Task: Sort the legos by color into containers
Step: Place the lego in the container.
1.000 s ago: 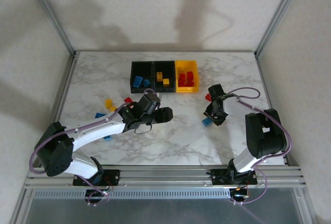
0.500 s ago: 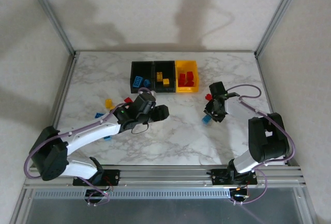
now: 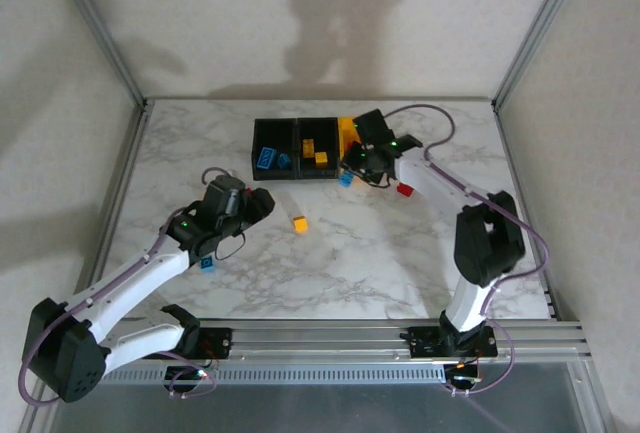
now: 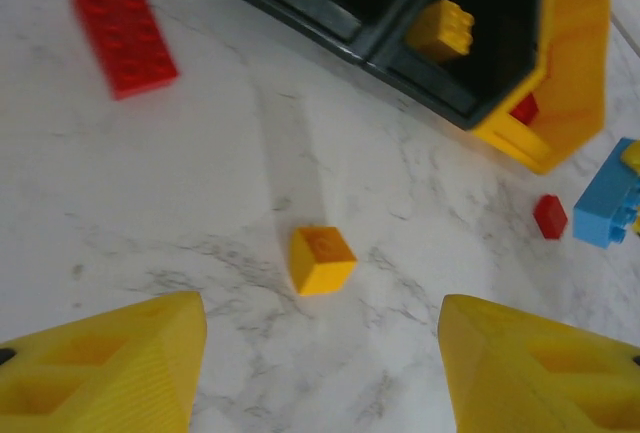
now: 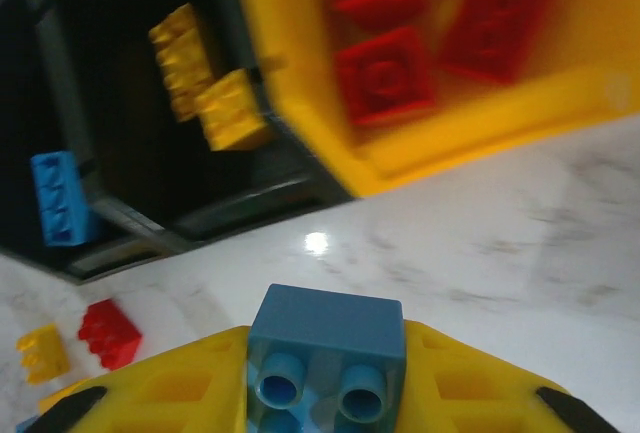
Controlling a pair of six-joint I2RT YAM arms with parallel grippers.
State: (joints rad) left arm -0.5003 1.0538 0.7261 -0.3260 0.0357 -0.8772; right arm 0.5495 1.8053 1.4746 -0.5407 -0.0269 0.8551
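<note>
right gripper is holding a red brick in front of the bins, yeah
Not quite: the brick in the right gripper is blue, not red. The right wrist view shows it held in front of the bins.

The containers (image 3: 275,124) sit in a row at 12 o'clock on the counter (image 3: 400,253), and the right end effector (image 3: 352,171) hangs at their near edge with a blue lego (image 3: 345,179) at its tip. A red lego (image 3: 405,190) lies at that end effector's 4 o'clock. The left end effector (image 3: 258,203) is at 9 o'clock, a loose yellow lego (image 3: 299,223) near it at its 4 o'clock.
</note>
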